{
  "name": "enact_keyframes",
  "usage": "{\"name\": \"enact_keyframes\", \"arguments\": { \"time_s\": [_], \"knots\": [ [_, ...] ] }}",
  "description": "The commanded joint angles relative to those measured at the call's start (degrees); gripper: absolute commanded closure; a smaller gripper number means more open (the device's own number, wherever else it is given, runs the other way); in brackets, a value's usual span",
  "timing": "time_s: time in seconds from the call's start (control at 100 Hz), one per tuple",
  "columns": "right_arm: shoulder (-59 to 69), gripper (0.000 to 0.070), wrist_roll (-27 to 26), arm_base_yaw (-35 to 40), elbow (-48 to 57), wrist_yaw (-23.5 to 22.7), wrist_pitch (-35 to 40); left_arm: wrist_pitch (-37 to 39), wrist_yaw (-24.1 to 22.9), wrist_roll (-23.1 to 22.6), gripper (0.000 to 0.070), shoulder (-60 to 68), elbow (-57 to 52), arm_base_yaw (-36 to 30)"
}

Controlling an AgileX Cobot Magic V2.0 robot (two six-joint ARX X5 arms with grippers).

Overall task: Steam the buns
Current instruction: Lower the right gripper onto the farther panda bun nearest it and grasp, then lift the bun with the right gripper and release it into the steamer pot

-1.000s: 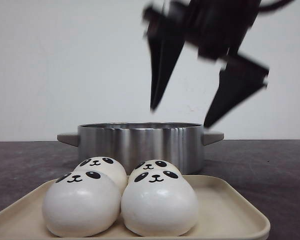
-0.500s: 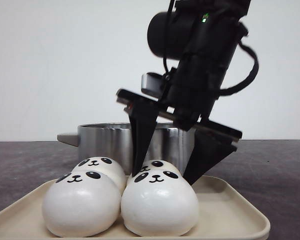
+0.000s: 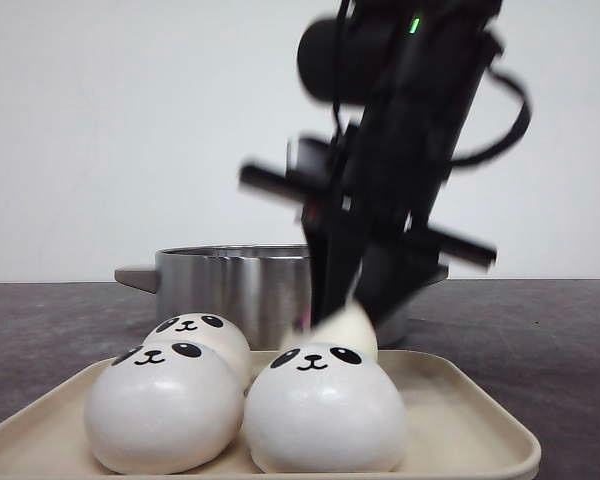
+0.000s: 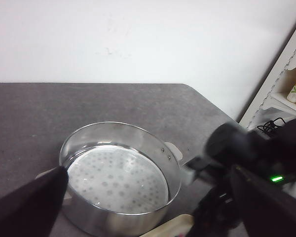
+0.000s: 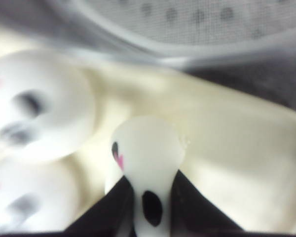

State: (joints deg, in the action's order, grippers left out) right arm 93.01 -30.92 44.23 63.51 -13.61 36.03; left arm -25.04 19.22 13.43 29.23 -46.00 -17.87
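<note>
Four white panda-faced buns are in the front view. Three lie on a cream tray [image 3: 460,405]: front left [image 3: 163,405], back left [image 3: 195,335], front right [image 3: 325,405]. My right gripper [image 3: 348,305] is shut on the fourth bun [image 3: 345,330], squeezing it narrow behind the front right one. In the right wrist view that bun [image 5: 148,148] is pinched between the black fingers [image 5: 108,212], just above the tray [image 5: 237,148]. My left gripper [image 4: 148,170] is open and empty facing the steel pot [image 4: 113,217].
The steel pot [image 3: 240,290] with side handles stands just behind the tray; a perforated steamer plate [image 4: 118,180] lies inside it. The right arm [image 4: 246,153] is beside the pot. Shelves [image 4: 291,94] stand past the table's far corner.
My right gripper came down from above the buns to the back right bun, closed on it and squeezed it. The bun now sits tilted and slightly raised between the fingers.
</note>
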Motion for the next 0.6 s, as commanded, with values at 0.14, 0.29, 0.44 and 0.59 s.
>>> {"name": "enact_keyframes", "arguments": {
  "time_s": [0.14,0.29,0.44,0.59],
  "knots": [
    [-13.9,0.0693,4.4,2.9,5.8,8.0,-3.8,0.6,-0.7,-0.3,0.0068,0.4,-0.5,-0.3],
    [-13.7,0.0693,9.6,-1.5,9.9,14.0,-8.6,0.7,-1.6,-0.4,0.0069,0.7,-0.5,-0.3],
    [-6.3,0.0694,10.8,-8.3,12.5,10.3,-13.9,0.6,-1.8,-0.4,0.0069,1.7,-0.5,-0.3],
    [4.0,0.0694,11.0,-12.4,15.1,8.9,-17.4,0.6,-1.8,-0.3,0.0068,2.5,-0.5,-0.3]
  ]
}}
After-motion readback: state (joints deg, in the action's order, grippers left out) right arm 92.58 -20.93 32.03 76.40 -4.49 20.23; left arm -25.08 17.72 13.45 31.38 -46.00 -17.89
